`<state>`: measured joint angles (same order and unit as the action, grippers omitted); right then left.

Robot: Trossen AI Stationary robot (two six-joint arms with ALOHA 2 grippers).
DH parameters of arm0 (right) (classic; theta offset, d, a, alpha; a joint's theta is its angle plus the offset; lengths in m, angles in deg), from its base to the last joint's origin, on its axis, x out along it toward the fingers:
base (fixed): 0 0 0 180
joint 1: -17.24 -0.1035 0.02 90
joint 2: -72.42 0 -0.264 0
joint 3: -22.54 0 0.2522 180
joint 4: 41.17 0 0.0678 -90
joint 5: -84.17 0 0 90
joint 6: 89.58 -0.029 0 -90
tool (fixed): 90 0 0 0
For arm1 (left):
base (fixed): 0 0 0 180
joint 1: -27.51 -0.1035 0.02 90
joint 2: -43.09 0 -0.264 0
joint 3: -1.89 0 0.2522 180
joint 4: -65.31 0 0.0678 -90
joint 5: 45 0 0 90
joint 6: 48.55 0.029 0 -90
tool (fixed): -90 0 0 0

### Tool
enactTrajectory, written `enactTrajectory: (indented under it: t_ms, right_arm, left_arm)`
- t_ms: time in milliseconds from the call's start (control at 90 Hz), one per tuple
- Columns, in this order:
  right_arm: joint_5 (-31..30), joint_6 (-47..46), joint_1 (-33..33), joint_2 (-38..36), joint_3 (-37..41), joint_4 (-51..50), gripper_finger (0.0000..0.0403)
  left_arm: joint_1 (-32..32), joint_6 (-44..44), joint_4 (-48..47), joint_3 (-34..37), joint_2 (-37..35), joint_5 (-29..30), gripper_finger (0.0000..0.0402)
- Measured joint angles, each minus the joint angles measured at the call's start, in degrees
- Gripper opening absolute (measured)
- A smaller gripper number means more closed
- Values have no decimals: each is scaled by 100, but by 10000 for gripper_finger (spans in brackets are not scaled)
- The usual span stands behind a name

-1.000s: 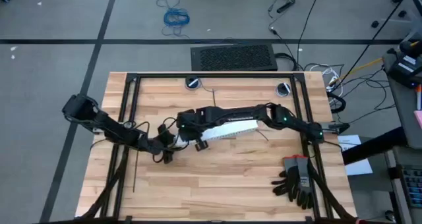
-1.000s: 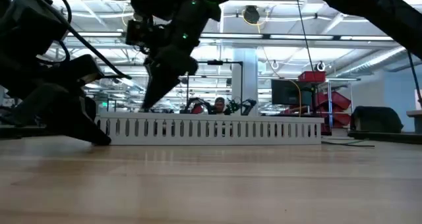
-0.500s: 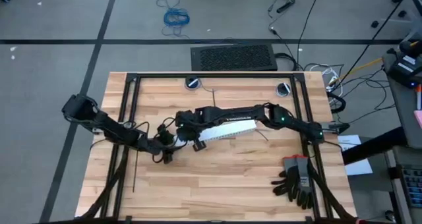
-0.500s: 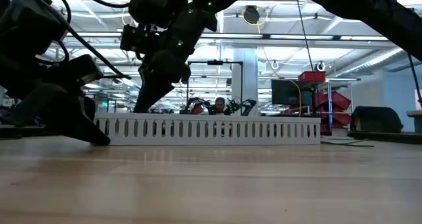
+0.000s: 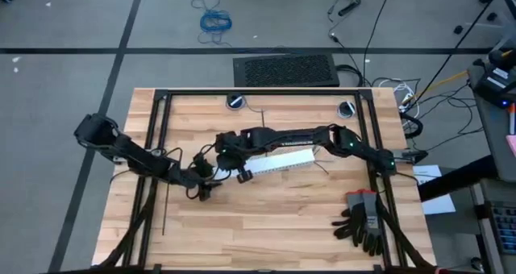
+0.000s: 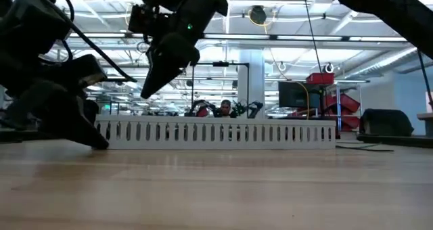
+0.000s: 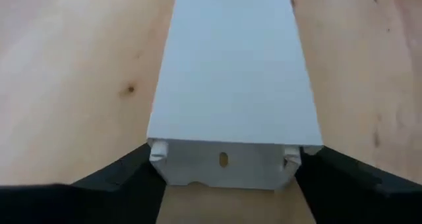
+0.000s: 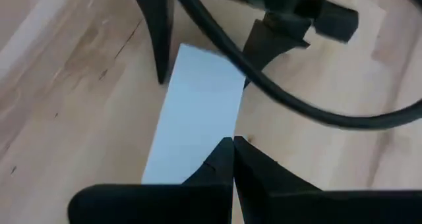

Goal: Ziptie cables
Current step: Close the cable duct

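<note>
Left gripper [image 7: 224, 174] jaws clamp the white duct's [image 7: 231, 72] end; right gripper [image 8: 232, 145] jaws together, seemingly just above it.

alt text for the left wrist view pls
The left claw grips the near end of a white duct, one dark finger on each side. The duct runs away over a bare wooden table.

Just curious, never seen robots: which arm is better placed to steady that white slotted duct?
Left. The left gripper clasps the white duct by its end, one finger on each side; the right gripper hangs shut above the duct, clear of it.
</note>
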<state>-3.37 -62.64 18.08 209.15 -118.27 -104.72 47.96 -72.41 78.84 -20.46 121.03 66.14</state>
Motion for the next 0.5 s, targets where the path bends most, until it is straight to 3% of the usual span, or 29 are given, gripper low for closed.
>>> enactTrajectory:
  t_ms: [156,322,500]
  right_arm:
    - [-682,-116,-4,-304,-7,-613,0]
    - [-1465,-531,82,-764,-7,-1865,0]
    - [-1779,-1240,387,-1644,-7,-2880,0]
  left_arm:
    - [-7,-218,-766,-188,-483,-113,320]
    - [-5,-145,-2366,-698,-1434,70,321]
    - [-5,-61,-3945,-1412,-2408,936,321]
